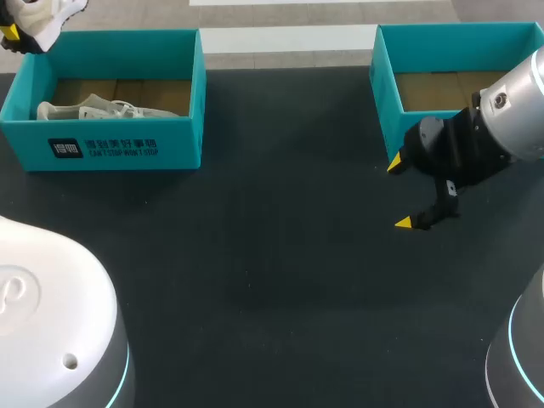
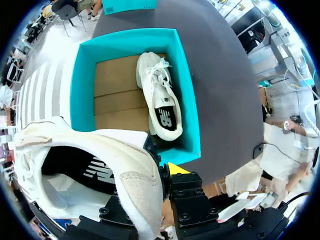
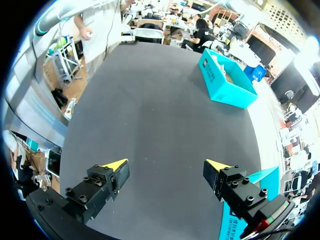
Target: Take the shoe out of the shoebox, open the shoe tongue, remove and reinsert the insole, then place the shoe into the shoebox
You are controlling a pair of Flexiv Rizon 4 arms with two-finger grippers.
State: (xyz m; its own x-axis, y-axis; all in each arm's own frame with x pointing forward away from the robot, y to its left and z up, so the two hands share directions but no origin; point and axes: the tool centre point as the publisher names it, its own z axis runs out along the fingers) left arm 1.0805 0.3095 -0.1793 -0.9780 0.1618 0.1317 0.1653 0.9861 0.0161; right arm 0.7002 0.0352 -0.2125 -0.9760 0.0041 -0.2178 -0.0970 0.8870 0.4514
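My left gripper (image 2: 162,174) is pinching the side wall of a white mesh-and-suede sneaker (image 2: 95,160) with a black lining. It holds the sneaker in the air above the open teal cardboard shoebox (image 2: 82,70) (only one yellow tip shows on my feed; the other is hidden behind the upper). In the head view that shoebox sits at about 10 o'clock on the dark grey table (image 1: 280,255). The gripper and its sneaker are farther out, near 11 o'clock at the corner. A second white lace-up sneaker (image 2: 161,97) lies inside the shoebox on the brown cardboard floor, along one long wall. My right gripper (image 1: 401,194) hangs over the table at roughly 3 o'clock. Its fingers are spread wide with nothing between them. It is near the front corner of a second teal cardboard box (image 1: 387,102), which stands at 1 o'clock.
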